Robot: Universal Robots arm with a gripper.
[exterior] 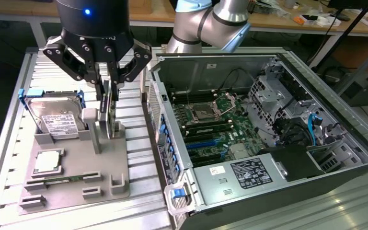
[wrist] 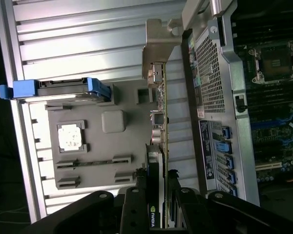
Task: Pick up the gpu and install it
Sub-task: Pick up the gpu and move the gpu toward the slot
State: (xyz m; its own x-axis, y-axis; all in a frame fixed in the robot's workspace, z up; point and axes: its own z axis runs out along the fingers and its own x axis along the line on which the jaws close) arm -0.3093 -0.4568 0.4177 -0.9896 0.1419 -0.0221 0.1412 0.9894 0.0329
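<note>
The gpu (exterior: 111,114) hangs on edge above the upright posts of the grey holder plate (exterior: 107,165), at the exterior view's left beside the open computer case (exterior: 254,120). My gripper (exterior: 109,93) comes down from above, one finger on each face of the card, shut on it. The wrist view looks along the card's thin edge: the gpu (wrist: 158,131) has its silver bracket at the far end. There the gripper (wrist: 156,195) has its black fingers (wrist: 136,197) pressed against both sides of the cooler block. The card has left the holder.
On the holder plate (wrist: 122,161) lie a hard drive (exterior: 56,117) in a blue frame, a CPU (exterior: 48,162) and a narrow RAM stick (exterior: 59,180). The case's motherboard (exterior: 216,124) faces up, with its side wall (wrist: 215,87) close beside the card. Ribbed aluminium table (exterior: 139,143) lies underneath.
</note>
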